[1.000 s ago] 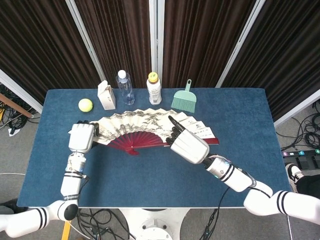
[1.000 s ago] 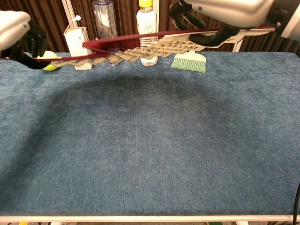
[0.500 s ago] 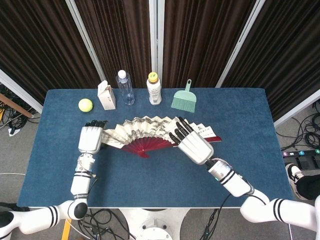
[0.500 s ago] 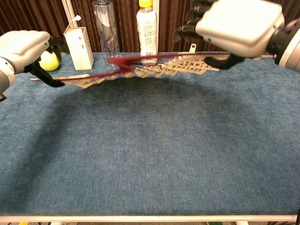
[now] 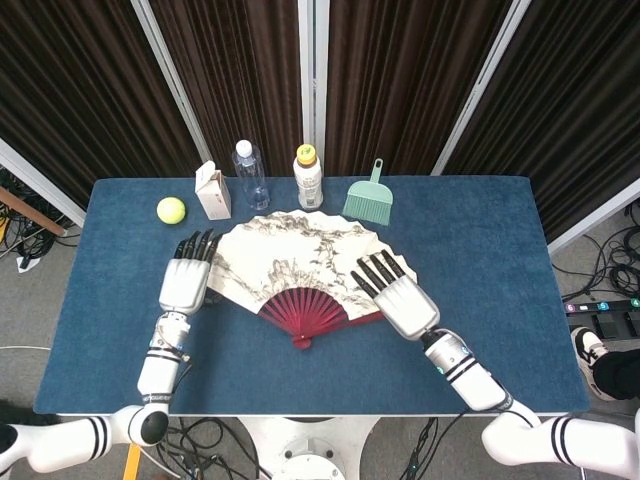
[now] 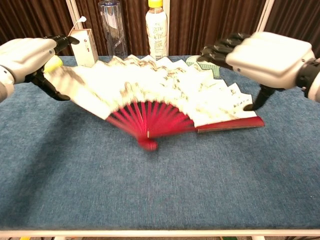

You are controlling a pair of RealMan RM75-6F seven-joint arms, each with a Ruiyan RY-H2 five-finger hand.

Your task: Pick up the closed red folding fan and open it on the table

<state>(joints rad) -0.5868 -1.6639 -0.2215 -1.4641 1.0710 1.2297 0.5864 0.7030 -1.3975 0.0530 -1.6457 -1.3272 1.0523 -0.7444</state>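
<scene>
The red-ribbed folding fan with the painted paper leaf [image 5: 290, 268] was spread wide over the middle of the blue felt surface [image 5: 480, 230], pivot toward the near edge. The left hand [image 5: 186, 280] was open beside the left end rib, the right hand [image 5: 400, 300] open beside the right one. Best handled by lowering both ends evenly so the leaf got laid flat, then letting go gently.

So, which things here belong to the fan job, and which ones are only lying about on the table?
Part of the job:
red folding fan, spread open
left hand, at the fan's left edge
right hand, at its right edge

Only lying about:
tennis ball
small carton
clear bottle
white bottle
green brush
</scene>
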